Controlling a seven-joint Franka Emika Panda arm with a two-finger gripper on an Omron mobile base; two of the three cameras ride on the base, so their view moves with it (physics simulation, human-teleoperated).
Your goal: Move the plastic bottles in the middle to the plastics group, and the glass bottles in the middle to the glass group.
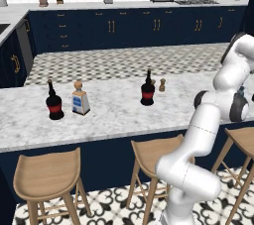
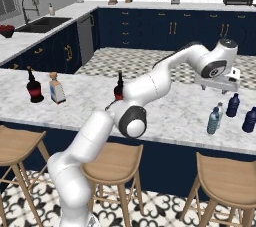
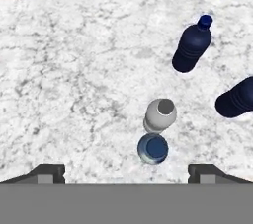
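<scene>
Beside teal bottle [image 3: 153, 149]: whitish bottle [image 3: 160, 114], two navy bottles [image 3: 191, 45].

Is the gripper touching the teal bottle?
Apart. In the hand view the gripper is open with its tips wide on either side, and bare marble counter shows between each tip and the teal bottle.

light: bright, even | shadows: faint | focus: sharp | glare: none

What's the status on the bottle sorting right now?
Gripper open, empty, above counter. Teal bottle and whitish bottle beside navy bottles. Black bottle mid-counter, unmoved. Nothing blocking.
</scene>
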